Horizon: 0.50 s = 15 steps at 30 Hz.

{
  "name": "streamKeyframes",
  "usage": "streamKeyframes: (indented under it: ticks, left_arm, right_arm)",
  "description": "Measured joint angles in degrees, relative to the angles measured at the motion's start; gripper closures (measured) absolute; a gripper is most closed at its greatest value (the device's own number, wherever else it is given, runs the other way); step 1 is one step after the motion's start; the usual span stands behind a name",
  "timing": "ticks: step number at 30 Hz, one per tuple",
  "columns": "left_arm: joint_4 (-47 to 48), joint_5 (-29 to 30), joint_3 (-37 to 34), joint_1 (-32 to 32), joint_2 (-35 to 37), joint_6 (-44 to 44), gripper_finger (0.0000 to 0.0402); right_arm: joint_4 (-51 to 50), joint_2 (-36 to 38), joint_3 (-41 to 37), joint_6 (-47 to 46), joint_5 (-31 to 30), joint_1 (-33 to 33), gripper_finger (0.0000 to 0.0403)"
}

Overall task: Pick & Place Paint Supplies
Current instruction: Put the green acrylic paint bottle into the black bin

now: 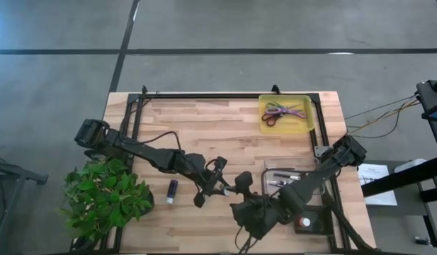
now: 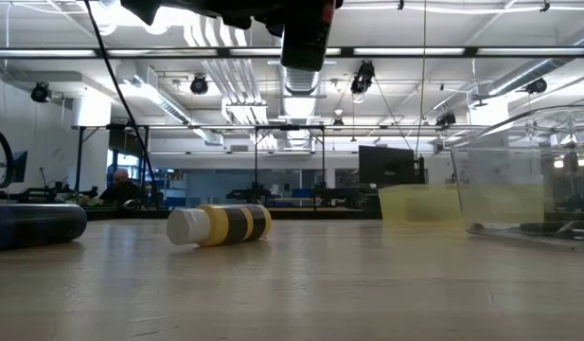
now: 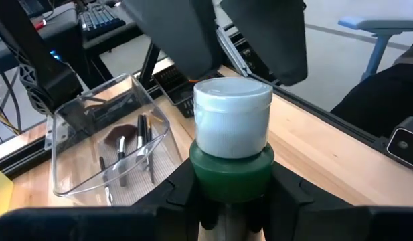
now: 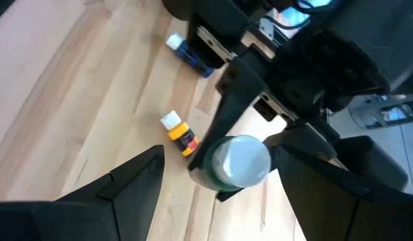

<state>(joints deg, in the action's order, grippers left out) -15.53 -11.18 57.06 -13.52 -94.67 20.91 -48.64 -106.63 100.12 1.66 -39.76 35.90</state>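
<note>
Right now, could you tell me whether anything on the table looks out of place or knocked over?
Two paint bottles lie on their sides on the bare wood: a yellow bottle and a purple bottle near the potted plant. The left gripper holds a green bottle in front of the open right gripper.

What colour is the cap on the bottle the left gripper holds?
White cap on a green bottle; left wrist view.
</note>
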Motion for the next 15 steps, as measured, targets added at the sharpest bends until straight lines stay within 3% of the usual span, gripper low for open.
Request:
streamKeyframes:
  ticks: [11, 15]
  left_arm:
    - [0.11, -0.04, -0.02, -0.04, -0.07, -0.15, 0.0295]
    - [0.11, -0.02, -0.01, -0.02, -0.09, -0.13, 0.0275]
  right_arm:
    - [0.97, 0.01, -0.02, 3.07, 2.79, -3.26, 0.0118]
    - [0.00, 0.02, -0.02, 2.58, 4.47, -3.90, 0.0142]
